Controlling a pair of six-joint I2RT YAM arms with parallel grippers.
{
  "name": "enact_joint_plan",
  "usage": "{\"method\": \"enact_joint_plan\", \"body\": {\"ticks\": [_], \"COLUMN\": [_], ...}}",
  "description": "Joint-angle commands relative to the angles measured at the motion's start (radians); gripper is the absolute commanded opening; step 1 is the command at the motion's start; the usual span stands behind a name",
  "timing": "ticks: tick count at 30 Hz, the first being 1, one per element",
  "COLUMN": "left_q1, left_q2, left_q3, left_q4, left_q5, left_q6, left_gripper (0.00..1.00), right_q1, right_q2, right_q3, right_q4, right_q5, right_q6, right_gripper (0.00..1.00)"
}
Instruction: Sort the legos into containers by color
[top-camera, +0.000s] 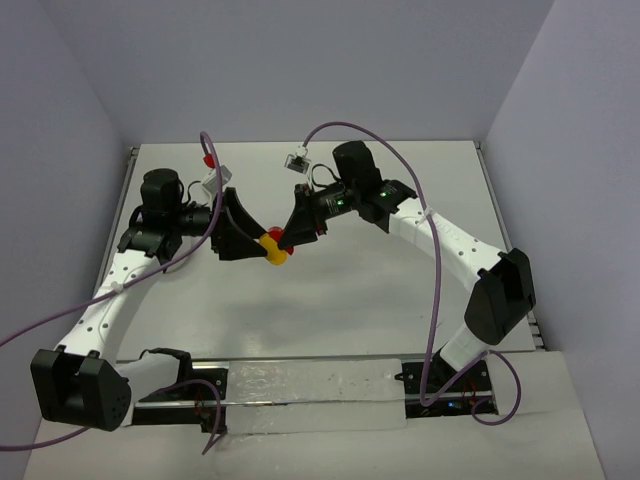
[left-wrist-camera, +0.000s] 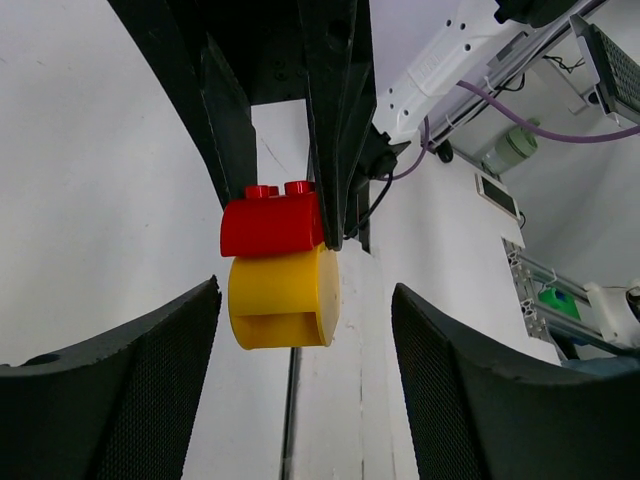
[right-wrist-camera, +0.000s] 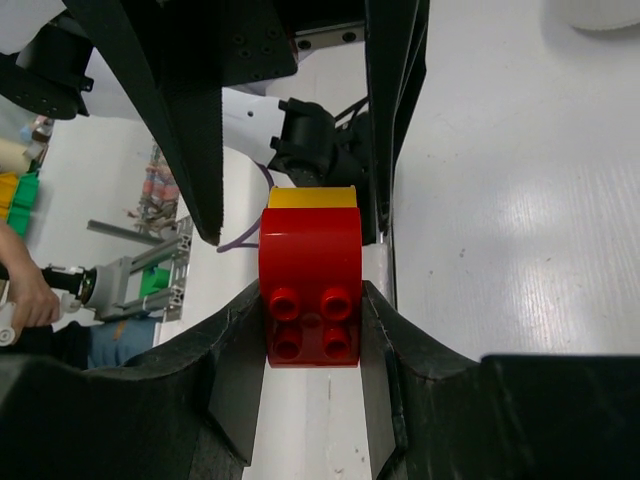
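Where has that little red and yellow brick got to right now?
In the top view, the red-and-yellow brick is over the middle of the table. It is pinched in the right gripper, and the open left gripper faces it from the left.

Pale lilac walls (top-camera: 300, 60) enclose a white table (top-camera: 340, 300).

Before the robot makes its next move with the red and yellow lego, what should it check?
1. Right fingers clamped on the red brick: ok, pressed on both sides.
2. Red brick split from the yellow brick: not ok, they are stuck together.
3. Yellow brick lined up between the left fingers: ok.
4. Left fingers gripping the yellow brick: not ok, they stand wide open, touching nothing.
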Motion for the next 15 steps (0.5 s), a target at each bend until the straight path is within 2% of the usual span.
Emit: {"method": "enact_joint_plan", "body": {"ticks": [1,3,5,6,8,9,13,15], "left_q1": [-0.012,-0.013,-0.014,-0.014,-0.014,-0.014,-0.014,-0.014], "left_q2": [-0.004,0.000,0.006,0.007,0.009,0.007,0.003,-0.001], "left_q3": [0.006,0.009,0.013,0.011,0.011,0.007,0.008,0.015], "left_q4": [0.027,0.029,0.032,0.032,0.015,0.008,-0.046,-0.075], "left_q5": [-0.006,-0.007,-0.009,-0.009,-0.012,-0.017,-0.030,-0.037], "left_q6": [-0.016,-0.024,-0.029,-0.029,-0.012,-0.008,0.042,0.072], "left_gripper": [0.74,0.69,0.52,0.51,0.27,0.19,0.01,0.00], "right_q1": [0.010,0.012,0.012,0.013,0.012,0.012,0.008,0.005], "right_q2": [0.000,0.002,0.002,0.002,0.003,0.003,0.001,-0.002], "right_q3": [0.072,0.076,0.080,0.081,0.084,0.084,0.085,0.084], "right_q4": [0.014,0.015,0.009,0.006,-0.013,-0.023,-0.048,-0.061], "right_q5": [0.003,0.004,0.007,0.007,0.020,0.023,0.038,0.045], "right_q6": [-0.007,-0.007,-0.010,-0.011,-0.017,-0.020,-0.034,-0.041], "right_gripper": [0.00,0.00,0.00,0.00,0.00,0.00,0.02,0.00]}}
